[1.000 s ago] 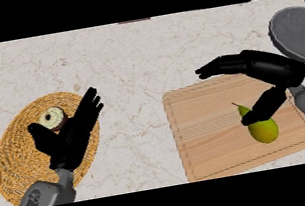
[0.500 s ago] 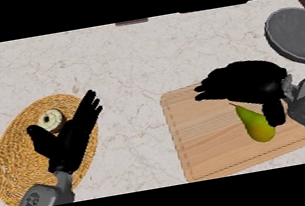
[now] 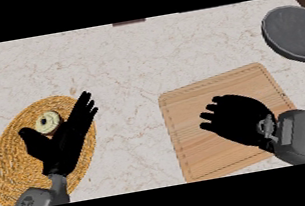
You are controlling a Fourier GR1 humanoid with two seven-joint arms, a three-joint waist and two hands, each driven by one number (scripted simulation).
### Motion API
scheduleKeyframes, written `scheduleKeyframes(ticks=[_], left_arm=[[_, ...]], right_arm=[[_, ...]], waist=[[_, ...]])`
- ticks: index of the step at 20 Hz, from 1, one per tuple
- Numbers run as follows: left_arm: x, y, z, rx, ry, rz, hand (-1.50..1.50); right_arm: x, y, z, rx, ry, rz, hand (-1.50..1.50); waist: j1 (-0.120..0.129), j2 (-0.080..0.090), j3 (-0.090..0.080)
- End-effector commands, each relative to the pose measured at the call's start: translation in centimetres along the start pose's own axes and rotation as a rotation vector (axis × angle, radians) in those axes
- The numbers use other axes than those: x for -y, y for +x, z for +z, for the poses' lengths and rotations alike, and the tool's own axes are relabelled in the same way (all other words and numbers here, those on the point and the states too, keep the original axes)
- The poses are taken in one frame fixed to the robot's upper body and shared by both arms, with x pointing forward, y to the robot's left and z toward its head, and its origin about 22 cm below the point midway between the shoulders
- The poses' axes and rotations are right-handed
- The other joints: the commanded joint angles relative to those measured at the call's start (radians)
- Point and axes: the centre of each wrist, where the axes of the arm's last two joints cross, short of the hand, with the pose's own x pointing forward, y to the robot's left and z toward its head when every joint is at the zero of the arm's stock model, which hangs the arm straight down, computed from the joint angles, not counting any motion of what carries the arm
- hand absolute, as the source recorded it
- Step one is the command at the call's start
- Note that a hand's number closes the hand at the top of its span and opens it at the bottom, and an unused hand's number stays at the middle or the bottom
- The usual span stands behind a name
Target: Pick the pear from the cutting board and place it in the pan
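Covering the middle of the wooden cutting board (image 3: 185,100), the right hand (image 3: 236,117) sits knuckles-up with fingers curled under; the pear does not show, presumably hidden beneath that palm, so I cannot tell its long axis or whether it is gripped. From the hand, the grey pan (image 3: 299,32) lies up and to the right, well apart. Resting open, fingers straight, the left hand (image 3: 64,140) hangs over a woven mat (image 3: 9,169) on the marble counter (image 3: 126,58).
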Motion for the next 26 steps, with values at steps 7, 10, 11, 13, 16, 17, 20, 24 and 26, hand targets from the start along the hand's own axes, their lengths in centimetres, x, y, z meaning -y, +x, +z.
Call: scheduleKeyframes(ticks=[7,10,11,13,16,17,20,24,26], left_arm=[[1.0,1.7,0.1,0.007,-0.016,-0.006,0.0],[2.8,-1.1,-0.3,0.014,-0.006,0.003,0.0],[1.3,-1.0,0.3,0.023,-0.001,-0.016,0.0],[1.2,-0.4,1.1,-0.003,-0.005,-0.006,0.0],[0.4,-0.2,0.4,0.011,0.006,-0.006,0.0],[0.9,0.2,1.5,0.006,0.006,0.01,0.0],[1.0,0.4,0.7,0.009,-0.003,-0.002,0.0],[0.6,1.1,-0.1,-0.005,-0.021,0.012,0.0],[1.4,1.8,0.6,0.002,-0.014,-0.008,0.0]], right_arm=[[-4.1,4.1,-1.3,-0.102,0.029,0.0,-1.5],[-2.3,3.1,-0.9,-0.139,-0.006,0.053,-1.5],[-3.9,2.0,-0.9,-0.159,0.007,0.088,-1.5],[-4.2,2.7,-1.5,-0.193,-0.032,0.112,-1.5],[-4.4,0.8,-1.9,-0.201,0.001,0.095,-1.5],[-4.6,1.1,-2.8,-0.175,-0.022,0.09,-1.5],[-5.2,-0.5,-2.7,-0.181,-0.021,0.093,-1.5],[-4.8,-2.4,-3.4,-0.195,-0.029,0.085,-1.5],[-6.2,-2.2,-4.0,-0.209,-0.014,0.1,-1.5]], waist=[[0.003,0.005,0.002],[0.005,0.006,0.001],[0.007,0.006,0.002],[0.009,0.006,0.002],[0.007,0.006,0.002],[0.011,0.006,0.002],[0.009,0.006,0.002],[0.009,0.007,0.002],[0.009,0.006,0.002]])
